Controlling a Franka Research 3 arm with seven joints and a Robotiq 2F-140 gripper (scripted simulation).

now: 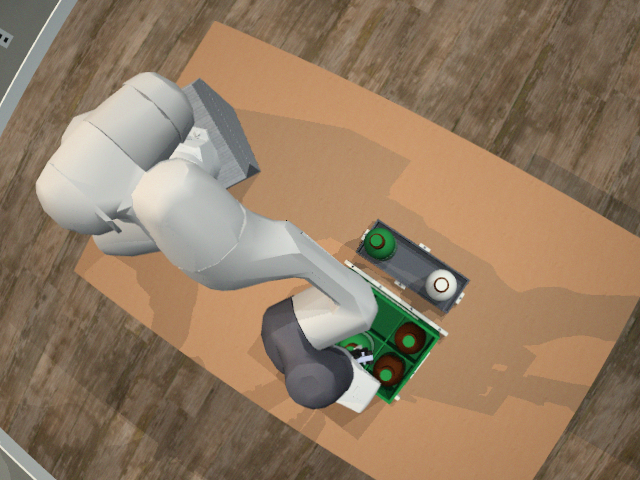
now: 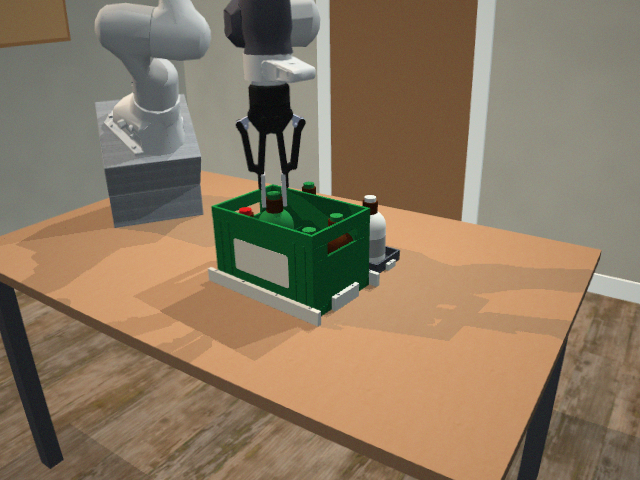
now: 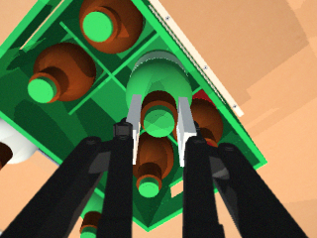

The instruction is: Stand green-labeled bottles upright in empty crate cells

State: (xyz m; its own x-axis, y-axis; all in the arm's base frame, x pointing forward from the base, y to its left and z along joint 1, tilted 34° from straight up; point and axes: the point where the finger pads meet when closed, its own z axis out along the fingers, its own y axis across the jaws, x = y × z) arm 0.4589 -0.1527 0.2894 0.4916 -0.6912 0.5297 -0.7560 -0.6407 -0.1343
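My gripper [image 1: 363, 356] [image 2: 273, 203] [image 3: 158, 109] is shut on the brown neck of a green-labeled bottle [image 1: 356, 339] [image 2: 276, 218] [image 3: 158, 81]. That bottle is upright in a middle cell of the green crate [image 1: 415, 370] [image 2: 226, 248], on the side away from the tray; its base is hidden. The middle cell beside it, on the tray side, is empty. A second green-labeled bottle [image 1: 379, 243] [image 2: 308, 189] [image 3: 91, 218] stands at one end of the dark tray [image 1: 410, 261] [image 2: 393, 255]. A white bottle [image 1: 440, 285] [image 2: 377, 227] [image 3: 17, 144] stands upright at the other end.
Two green-capped brown bottles [image 1: 409, 338] [image 1: 388, 369] [image 3: 111, 25] [image 3: 64, 71] fill one crate end. Another green-capped bottle [image 3: 156, 154] and a red-capped bottle [image 2: 245, 211] [image 3: 205, 119] fill the other, close to my fingers. Pale strips edge the crate; tray and crate stand close together.
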